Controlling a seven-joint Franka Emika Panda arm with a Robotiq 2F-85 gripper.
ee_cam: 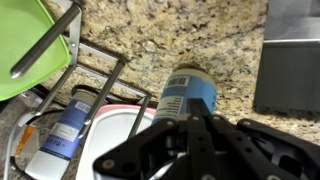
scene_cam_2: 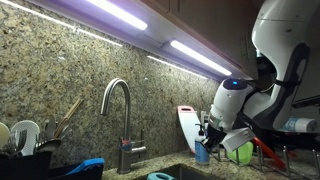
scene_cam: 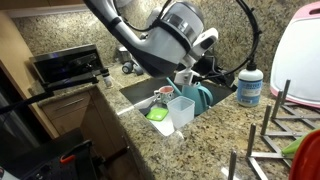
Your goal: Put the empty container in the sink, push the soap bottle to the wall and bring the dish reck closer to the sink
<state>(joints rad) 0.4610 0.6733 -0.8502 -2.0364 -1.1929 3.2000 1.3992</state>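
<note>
1. Looking through the wrist view, I see the gripper (ee_cam: 192, 121) with its jaws drawn fully together and nothing held between them.
2. The soap bottle (ee_cam: 190, 92) sits right in front of the closed fingertips, its light blue body and label facing the camera. I can't tell whether the tips touch it.
3. In an exterior view the soap bottle (scene_cam: 250, 87) stands upright on the granite counter (scene_cam: 215, 140), between the sink (scene_cam: 133, 92) and the dish rack (scene_cam: 268, 135). Whether it reaches the wall (scene_cam_2: 60, 70) behind it, I cannot tell.
4. The empty container (scene_cam: 181, 110) stands upright at the sink's near edge. I can't make out whether its base is on the granite or inside the basin.
5. A teal jug (scene_cam: 202, 97) is just beside the container, on the sink side.
6. The dish rack sits on the counter apart from the sink, prongs upright. The wrist view shows a green plate (ee_cam: 25, 45) leaning in its wires and a second bottle (ee_cam: 68, 125) standing beside them.
7. The faucet (scene_cam_2: 118, 105) curves up in front of the wall, well apart from the gripper.
</note>
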